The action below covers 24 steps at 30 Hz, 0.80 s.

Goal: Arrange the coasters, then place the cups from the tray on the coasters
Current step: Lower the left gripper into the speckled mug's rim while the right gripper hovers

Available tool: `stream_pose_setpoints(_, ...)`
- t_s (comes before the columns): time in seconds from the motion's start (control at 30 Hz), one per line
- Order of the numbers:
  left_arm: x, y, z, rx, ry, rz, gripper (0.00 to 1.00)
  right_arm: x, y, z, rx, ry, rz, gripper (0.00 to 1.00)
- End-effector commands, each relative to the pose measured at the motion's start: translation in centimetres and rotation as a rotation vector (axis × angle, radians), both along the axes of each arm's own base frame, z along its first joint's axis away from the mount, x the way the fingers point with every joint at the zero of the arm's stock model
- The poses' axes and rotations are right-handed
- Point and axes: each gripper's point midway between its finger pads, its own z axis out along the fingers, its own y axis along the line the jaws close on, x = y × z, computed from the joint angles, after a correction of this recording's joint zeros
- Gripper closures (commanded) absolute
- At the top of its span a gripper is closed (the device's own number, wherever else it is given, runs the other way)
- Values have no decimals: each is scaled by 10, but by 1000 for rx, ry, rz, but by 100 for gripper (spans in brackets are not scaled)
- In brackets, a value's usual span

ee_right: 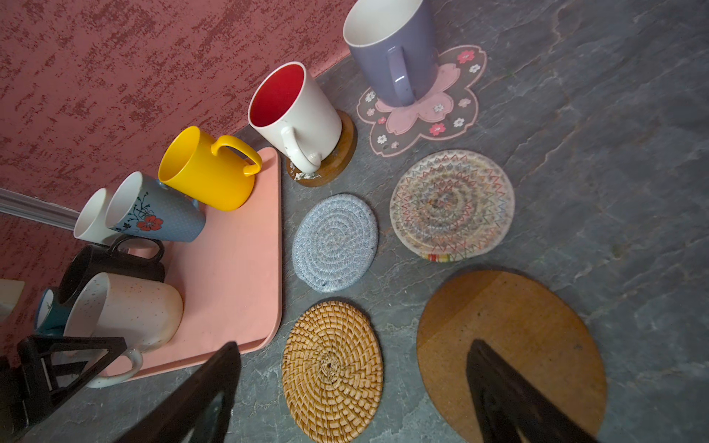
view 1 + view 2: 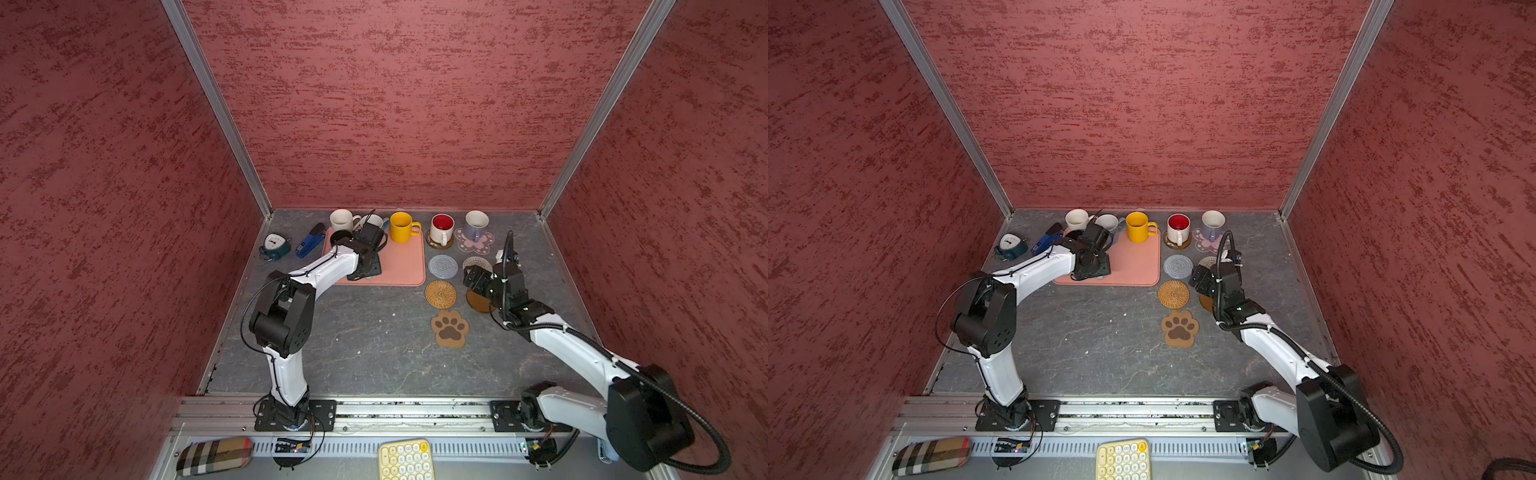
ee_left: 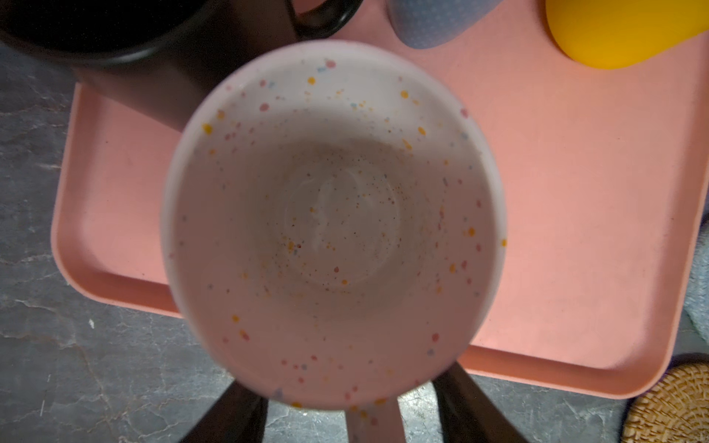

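Low in both top views, right of the middle, the paw-print coaster (image 2: 450,328) lies flat with nothing on it. Just above it are the tan rattan coaster (image 2: 440,294) and an amber-brown disc (image 2: 478,306). They lie apart, so each one can take a cup. The right gripper (image 1: 353,345) hangs over that disc with its jaws wide and nothing in them. I think it waits there, out of the way.

A bit higher up are the grey coaster (image 2: 443,266) and the beige woven coaster (image 1: 452,205), both bare too.

Left of them is the pink tray (image 2: 403,266). The speckled white cup (image 3: 333,214) stands upright in its lower left part. The left gripper (image 3: 349,387) is right over it. Its fingers (image 3: 230,414) are partly open, one on each side of the cup's handle (image 3: 374,422). There is a gap on both sides, so the cup is not gripped yet. The handle sticks out, so it looks easy to grab.

Behind it on the tray are the black cup (image 1: 88,268), the light blue cup (image 1: 161,214) and the yellow cup (image 2: 402,227). The plain white cup (image 2: 341,219) is at the tray's upper left corner.

Farthest back, by the wall (image 2: 415,124), the red-inside cup (image 2: 441,227) sits on the other amber-brown disc (image 1: 337,161). The lavender cup (image 2: 476,224) sits on the pink flower coaster (image 2: 478,245). So two cups look done and five are left
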Motion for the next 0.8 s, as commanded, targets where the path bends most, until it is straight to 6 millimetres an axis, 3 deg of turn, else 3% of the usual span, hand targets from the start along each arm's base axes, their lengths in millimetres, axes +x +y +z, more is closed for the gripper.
stream_pose_setpoints(0.0,2,1,-3,34,8,7,41,1,0,0,27,-17,-3,8)
stream_pose_setpoints(0.37,1,6,-12,68,35,-5,67,1,-1,-2,18,-16,-2,8)
stream_pose_setpoints(0.57,-1,7,-7,68,27,-14,78,1,0,-4,17,-17,4,8)
stream_pose_setpoints(0.67,-2,6,-2,65,20,-34,100,1,3,-4,16,-21,28,7)
stream_pose_setpoints(0.77,-2,4,6,56,4,-48,100,0,7,-2,20,-36,64,6)
